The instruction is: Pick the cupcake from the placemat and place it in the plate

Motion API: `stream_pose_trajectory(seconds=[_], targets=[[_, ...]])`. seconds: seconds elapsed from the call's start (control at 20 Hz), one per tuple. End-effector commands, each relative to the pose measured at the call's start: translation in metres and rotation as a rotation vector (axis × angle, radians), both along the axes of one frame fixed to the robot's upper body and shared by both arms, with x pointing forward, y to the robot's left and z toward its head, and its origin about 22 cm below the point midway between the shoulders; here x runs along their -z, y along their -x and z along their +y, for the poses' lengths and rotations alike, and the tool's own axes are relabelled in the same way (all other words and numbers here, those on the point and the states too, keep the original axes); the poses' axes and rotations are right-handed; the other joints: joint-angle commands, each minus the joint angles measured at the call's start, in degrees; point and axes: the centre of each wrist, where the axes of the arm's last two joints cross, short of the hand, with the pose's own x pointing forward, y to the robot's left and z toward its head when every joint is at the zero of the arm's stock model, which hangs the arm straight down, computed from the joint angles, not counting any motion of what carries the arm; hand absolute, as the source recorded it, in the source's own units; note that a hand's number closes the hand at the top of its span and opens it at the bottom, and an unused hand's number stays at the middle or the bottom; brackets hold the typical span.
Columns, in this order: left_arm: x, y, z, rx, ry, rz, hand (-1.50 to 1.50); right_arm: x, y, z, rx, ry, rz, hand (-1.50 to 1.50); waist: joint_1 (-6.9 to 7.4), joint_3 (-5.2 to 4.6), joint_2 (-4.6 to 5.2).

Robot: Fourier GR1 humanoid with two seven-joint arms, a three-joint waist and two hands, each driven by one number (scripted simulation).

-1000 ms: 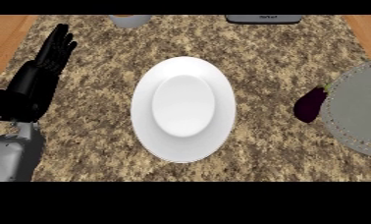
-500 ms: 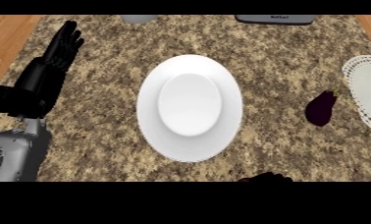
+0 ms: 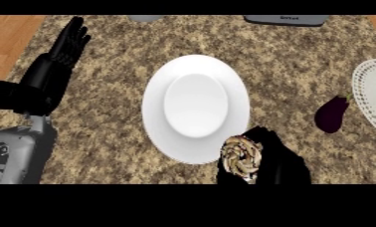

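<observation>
A white oval plate lies in the middle of the speckled counter. At its lower right rim my right hand comes in from the bottom edge, curled round a cupcake with swirled brown and cream frosting. The cupcake overlaps the plate's edge. My left hand rests open at the far left, fingers pointing up. Only a sliver of the white placemat shows at the right edge.
A dark purple eggplant lies on the counter beside the placemat. A grey appliance and a grey object sit at the counter's far edge. A wooden strip shows at the upper left.
My right hand has come up from the bottom edge with the cupcake in it, reaching the plate's lower right rim. The view has shifted left, and the placemat has slid toward the right edge.
</observation>
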Motion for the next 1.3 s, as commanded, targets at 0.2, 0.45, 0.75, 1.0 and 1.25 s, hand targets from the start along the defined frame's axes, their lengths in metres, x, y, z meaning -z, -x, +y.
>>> stream_pose_trajectory(seconds=[0.2, 0.45, 0.75, 1.0, 1.25], targets=[[0.004, 0.001, -0.003, 0.023, 0.011, -0.001, 0.0, 0.011, -0.085, 0.014, 0.206, -0.181, 0.077, -1.5, 1.26, 0.17, -0.28], [-0.001, -0.011, -0.007, 0.019, 0.005, 0.003, 0.0, 0.011, -0.128, 0.021, 0.144, -0.279, 0.041, -1.5, 0.93, 0.27, -0.08], [0.005, -0.008, -0.005, 0.034, -0.006, 0.012, 0.0, 0.002, -0.157, 0.031, 0.127, -0.377, -0.192, -1.5, 0.8, 0.21, -0.68], [0.016, -0.004, 0.001, -0.002, 0.01, 0.019, 0.0, 0.006, -0.165, 0.031, 0.141, -0.53, -0.334, -1.5, -0.34, 0.2, -0.95], [0.009, -0.007, 0.021, -0.049, -0.008, 0.021, 0.0, 0.014, -0.153, 0.036, 0.179, -0.622, -0.374, -1.5, -2.73, 0.11, -1.68]])
